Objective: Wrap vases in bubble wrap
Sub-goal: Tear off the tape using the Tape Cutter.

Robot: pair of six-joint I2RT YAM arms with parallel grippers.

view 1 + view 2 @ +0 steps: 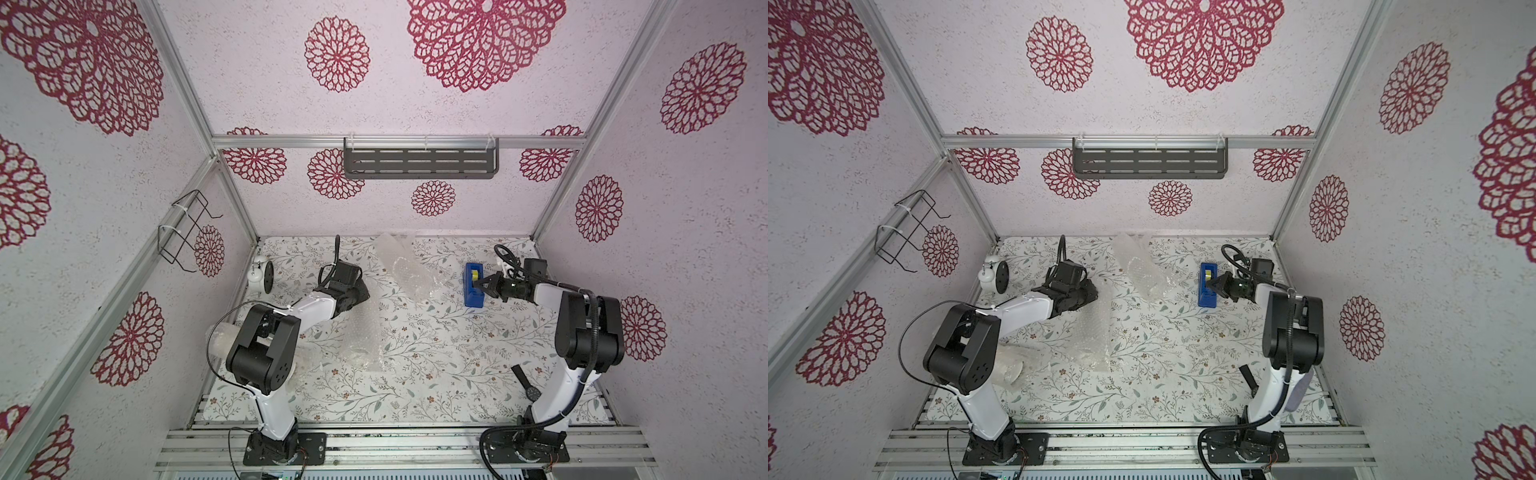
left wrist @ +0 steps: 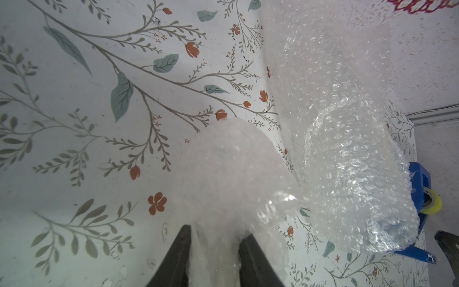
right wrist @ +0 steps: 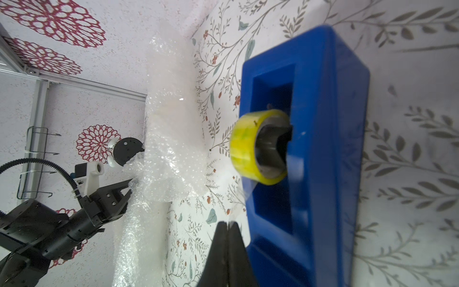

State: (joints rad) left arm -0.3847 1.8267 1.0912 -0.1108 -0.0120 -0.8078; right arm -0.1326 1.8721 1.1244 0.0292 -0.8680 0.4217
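Bubble wrap (image 2: 223,174), clear, crinkled: a bunched fold is clamped between the fingers (image 2: 173,261) of the left gripper (image 2: 217,231). The sheet billows beyond the tips, with a rolled bundle (image 2: 347,174) near on one side and bare floral table (image 2: 74,149) on the other. Right gripper (image 3: 228,223) fingers (image 3: 218,248) are pressed together on a clear tape strip (image 3: 242,198) running from the yellow roll (image 3: 244,144) in the blue dispenser (image 3: 327,124) just beside the tips.

Left jaws partly apart; right jaws pressed together.
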